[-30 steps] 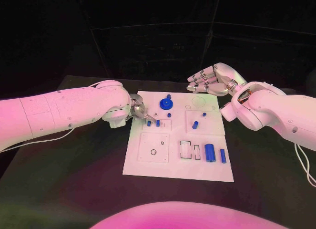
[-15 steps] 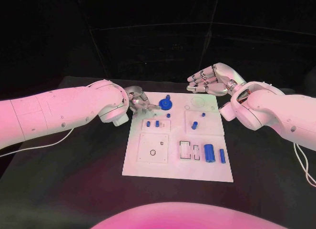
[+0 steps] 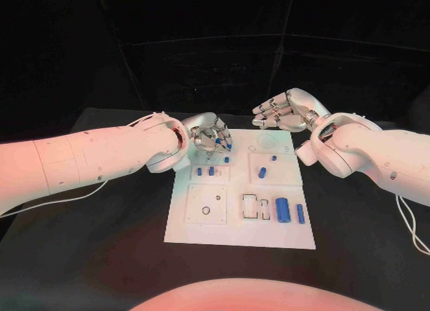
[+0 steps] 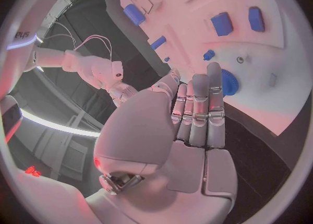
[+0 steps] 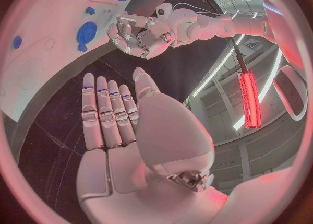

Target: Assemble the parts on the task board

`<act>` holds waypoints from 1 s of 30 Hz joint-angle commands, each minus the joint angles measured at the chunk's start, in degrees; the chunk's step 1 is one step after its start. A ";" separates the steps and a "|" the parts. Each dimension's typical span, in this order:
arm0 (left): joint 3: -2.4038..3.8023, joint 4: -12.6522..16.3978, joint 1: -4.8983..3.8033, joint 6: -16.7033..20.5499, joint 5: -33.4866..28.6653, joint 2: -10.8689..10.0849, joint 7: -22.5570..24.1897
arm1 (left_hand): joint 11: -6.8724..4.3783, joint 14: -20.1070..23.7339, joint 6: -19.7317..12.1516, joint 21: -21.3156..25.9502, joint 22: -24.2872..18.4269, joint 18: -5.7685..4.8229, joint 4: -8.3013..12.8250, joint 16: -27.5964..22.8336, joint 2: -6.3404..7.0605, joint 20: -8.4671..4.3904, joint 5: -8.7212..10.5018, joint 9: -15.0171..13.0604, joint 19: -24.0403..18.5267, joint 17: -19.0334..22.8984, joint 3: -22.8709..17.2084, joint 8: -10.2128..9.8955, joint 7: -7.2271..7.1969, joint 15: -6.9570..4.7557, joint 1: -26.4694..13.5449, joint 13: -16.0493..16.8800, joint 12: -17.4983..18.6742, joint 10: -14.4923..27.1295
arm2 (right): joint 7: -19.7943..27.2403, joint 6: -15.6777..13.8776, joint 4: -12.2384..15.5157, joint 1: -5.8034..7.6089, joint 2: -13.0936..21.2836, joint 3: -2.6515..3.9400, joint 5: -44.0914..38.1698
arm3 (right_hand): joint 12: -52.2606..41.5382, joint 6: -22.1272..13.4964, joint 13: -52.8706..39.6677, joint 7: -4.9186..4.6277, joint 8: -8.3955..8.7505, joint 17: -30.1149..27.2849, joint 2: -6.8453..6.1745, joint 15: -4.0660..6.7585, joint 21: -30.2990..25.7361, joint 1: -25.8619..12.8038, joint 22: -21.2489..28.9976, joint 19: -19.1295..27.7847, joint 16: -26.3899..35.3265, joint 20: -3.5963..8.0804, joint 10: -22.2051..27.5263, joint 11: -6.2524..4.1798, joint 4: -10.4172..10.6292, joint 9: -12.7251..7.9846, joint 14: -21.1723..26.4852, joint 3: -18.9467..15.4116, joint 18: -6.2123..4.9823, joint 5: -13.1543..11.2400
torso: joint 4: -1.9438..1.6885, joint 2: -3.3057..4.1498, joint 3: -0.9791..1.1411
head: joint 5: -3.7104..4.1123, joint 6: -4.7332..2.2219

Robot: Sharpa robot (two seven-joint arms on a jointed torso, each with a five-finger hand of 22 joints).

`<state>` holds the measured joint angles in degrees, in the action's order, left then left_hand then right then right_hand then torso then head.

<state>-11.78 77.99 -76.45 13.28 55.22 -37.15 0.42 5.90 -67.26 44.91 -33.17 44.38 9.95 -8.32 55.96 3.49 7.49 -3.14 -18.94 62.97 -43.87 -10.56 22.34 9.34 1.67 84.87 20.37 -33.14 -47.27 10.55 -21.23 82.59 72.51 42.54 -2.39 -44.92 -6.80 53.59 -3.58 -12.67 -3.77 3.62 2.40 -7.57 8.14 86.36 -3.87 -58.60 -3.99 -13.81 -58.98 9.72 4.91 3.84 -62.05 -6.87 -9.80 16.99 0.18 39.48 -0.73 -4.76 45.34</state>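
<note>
Head view, left hand (image 3: pixel 205 135): part open, empty, over far left of task board (image 3: pixel 219 228).
Blue gear (image 4: pixel 229 82): on board, just beyond fingertips; left hand nearer.
Right hand (image 3: pixel 285 110): fingers straight, together, empty, beyond far edge.

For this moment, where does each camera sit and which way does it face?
Head view: from the robot's head, looking down on the task board; both arms show, left hand and right hand.
Left wrist view: behind the left hand, facing the board and the blue gear.
Right wrist view: behind the right hand, facing the board's far end and the left hand.
All three share the gear.
</note>
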 commanded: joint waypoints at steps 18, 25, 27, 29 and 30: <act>-0.50 -7.84 1.38 -5.60 26.57 6.96 -0.75 | -0.64 -16.37 8.00 -19.98 14.83 -2.19 2.16 21.86 4.50 -1.35 -0.07 10.11 14.61 -21.55 -3.61 -7.56 -1.09 -1.21 -0.80 -12.96 9.13 -4.36 | 0.31 -1.45 0.26 0.11 -0.27 0.04 0.18 | 0.84 0.20 0.07 -0.52 0.20 -0.09 0.83 -0.40 -1.11 -0.37 0.11 -0.02 0.42 -0.02 -0.08 0.38 -0.66 -0.11 0.75 0.65 -0.61 -0.22 | -0.01 0.01 -0.04 | 0.41 -0.05; -0.49 -9.32 1.51 -5.81 27.19 7.87 -1.41 | -0.61 -16.87 8.55 -21.65 16.22 -2.47 2.71 22.29 4.11 -1.43 -0.09 10.77 15.55 -21.69 -4.32 -8.04 -1.12 -1.30 -0.50 -13.86 9.63 -4.92 | -0.18 -1.43 0.13 0.11 -0.32 0.04 0.18 | 0.92 0.14 0.07 -0.67 0.20 -0.09 0.93 -0.46 -1.23 -0.48 0.11 0.00 0.42 -0.07 -0.04 0.47 -0.70 -0.12 0.89 0.79 -0.61 -0.09 | 0.03 -0.01 -0.03 | 0.65 -0.26; -0.48 -9.68 1.53 -5.92 27.26 8.03 -1.49 | -0.57 -16.92 8.68 -21.85 16.40 -2.51 2.86 22.32 3.99 -1.42 -0.10 10.91 15.64 -21.65 -4.62 -8.14 -1.10 -1.28 -0.38 -14.11 9.81 -5.01 | -0.35 -1.37 0.10 0.11 -0.30 0.04 0.18 | 0.92 0.14 0.07 -0.67 0.20 -0.09 0.93 -0.46 -1.23 -0.48 0.11 0.00 0.42 -0.07 -0.04 0.47 -0.70 -0.12 0.89 0.79 -0.61 -0.09 | 0.03 0.01 -0.07 | 0.69 -0.24; -0.48 -9.95 1.54 -5.98 27.29 8.18 -1.54 | -0.54 -16.98 8.92 -22.18 16.69 -2.57 2.93 22.38 3.87 -1.41 -0.09 11.02 15.78 -21.66 -4.87 -8.18 -1.09 -1.26 -0.39 -14.29 9.88 -5.27 | -0.51 -1.32 0.10 0.11 -0.27 0.04 0.18 | 0.92 0.14 0.07 -0.67 0.20 -0.09 0.93 -0.46 -1.23 -0.48 0.11 0.00 0.42 -0.07 -0.04 0.47 -0.70 -0.12 0.89 0.79 -0.61 -0.09 | 0.04 0.02 -0.05 | 0.70 -0.20; -0.47 -10.03 1.54 -6.00 27.31 8.24 -1.52 | -0.54 -17.03 9.11 -22.40 16.89 -2.62 2.98 22.42 3.82 -1.41 -0.09 11.09 15.87 -21.67 -5.05 -8.19 -1.09 -1.26 -0.40 -14.41 9.90 -5.54 | -0.58 -1.29 0.09 0.11 -0.28 0.04 0.18 | 0.92 0.14 0.07 -0.67 0.20 -0.09 0.93 -0.46 -1.23 -0.49 0.11 0.00 0.42 -0.07 -0.04 0.47 -0.70 -0.12 0.89 0.80 -0.61 -0.08 | 0.01 0.00 0.00 | 0.70 -0.18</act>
<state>-12.29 68.07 -74.86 8.20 81.15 -29.04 -0.34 5.32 -83.66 53.69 -55.37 61.16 7.96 -5.37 78.11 7.78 6.06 -3.15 -7.91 78.44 -65.54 -15.20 14.45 8.31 0.32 84.36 6.05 -23.52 -52.33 10.18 -22.03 82.62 72.51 42.27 -2.39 -44.89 -6.11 53.74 -3.58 -12.83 -3.77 3.62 3.14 -7.99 7.26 86.02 -3.83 -58.59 -3.80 -13.82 -58.97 9.72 4.40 3.79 -61.63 -6.35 -9.80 16.99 0.20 39.50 -0.76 -4.07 45.10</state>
